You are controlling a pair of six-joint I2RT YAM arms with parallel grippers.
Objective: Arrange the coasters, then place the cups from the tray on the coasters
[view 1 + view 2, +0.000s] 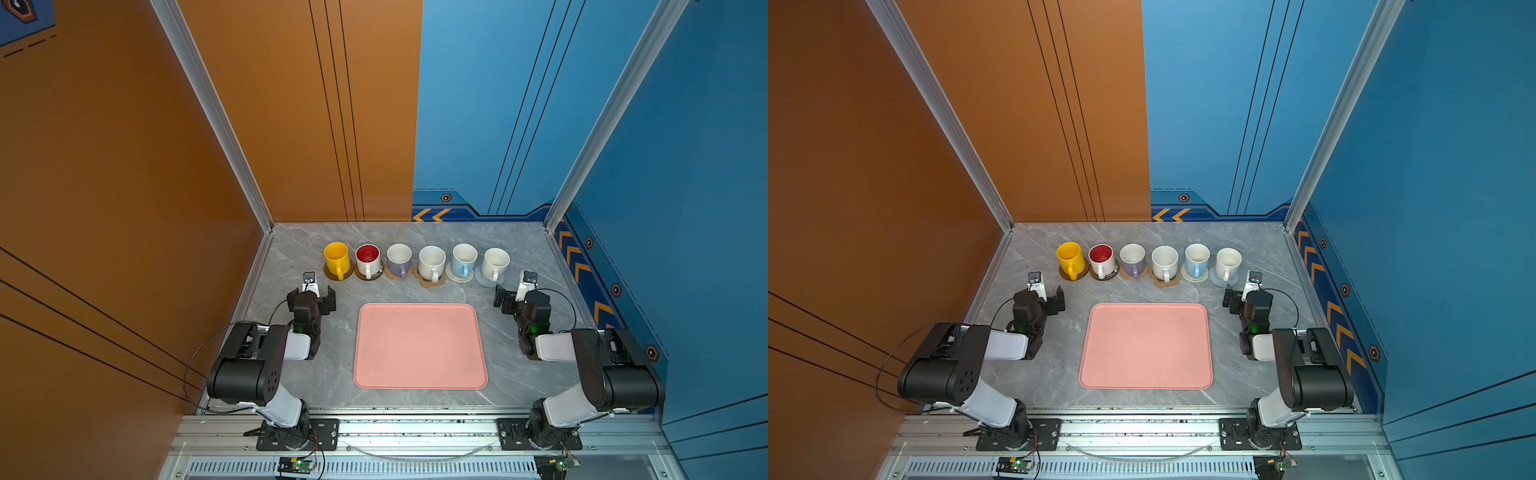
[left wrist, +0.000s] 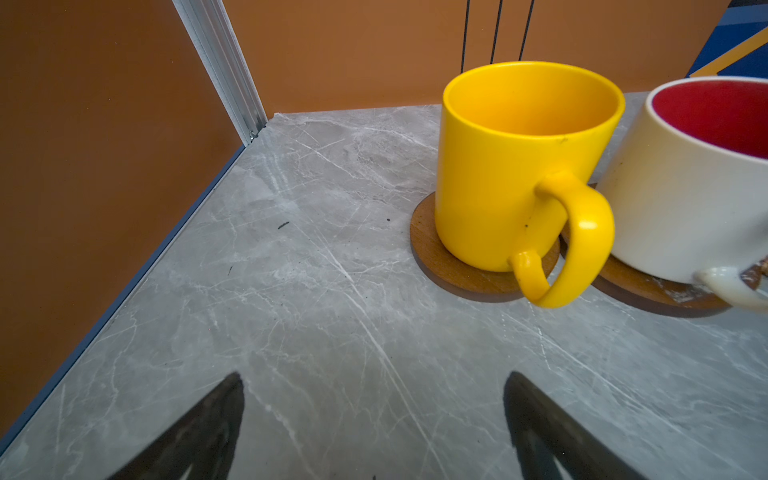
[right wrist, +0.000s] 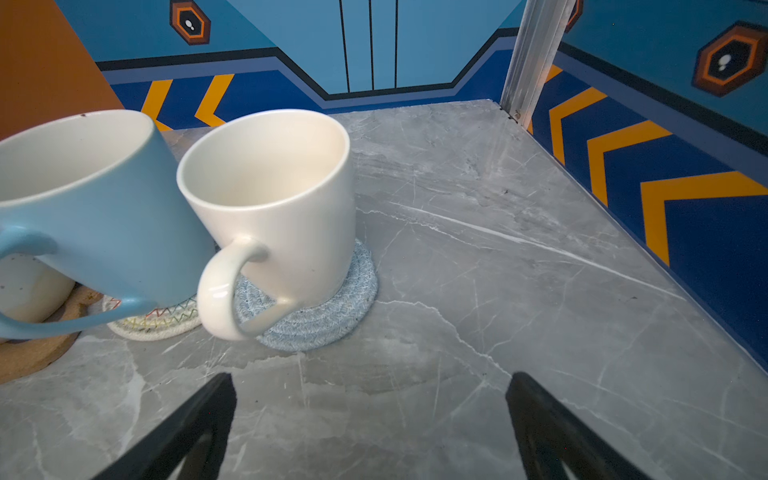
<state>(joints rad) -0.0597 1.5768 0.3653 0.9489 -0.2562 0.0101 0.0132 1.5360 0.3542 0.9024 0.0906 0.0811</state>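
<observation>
Cups (image 1: 1165,261) are found in a row of six at 12 o'clock from the tray (image 1: 419,347), each set on a coaster. The yellow mug (image 1: 336,257) and the red-lined mug (image 1: 368,257) are stood on dark brown discs (image 2: 432,257). The lavender mug (image 1: 400,258) is on the tan woven coaster (image 1: 389,273) and the speckled mug (image 1: 432,261) on the paw-shaped coaster (image 1: 438,281). The light blue mug (image 1: 464,257) is on the cream woven coaster (image 3: 158,326) and the plain white mug (image 1: 496,262) on the light blue woven coaster (image 3: 328,320). No cup is seen on the tray.

The task is judged to be at its close; little beyond a check of seating and a parking of the arms is called for. The left gripper (image 2: 373,395), at 10 o'clock from the tray, is held with jaws spread wide and nothing between them. The right gripper (image 3: 371,395), at 2 o'clock, is held likewise.

Most of each coaster is covered by its mug, so only edges can be made out and centring cannot be confirmed. In the wrist views the red-lined and light blue mugs are cut off at the frame edge. In both top views the right gripper's jaws are partly masked by its own wrist.
</observation>
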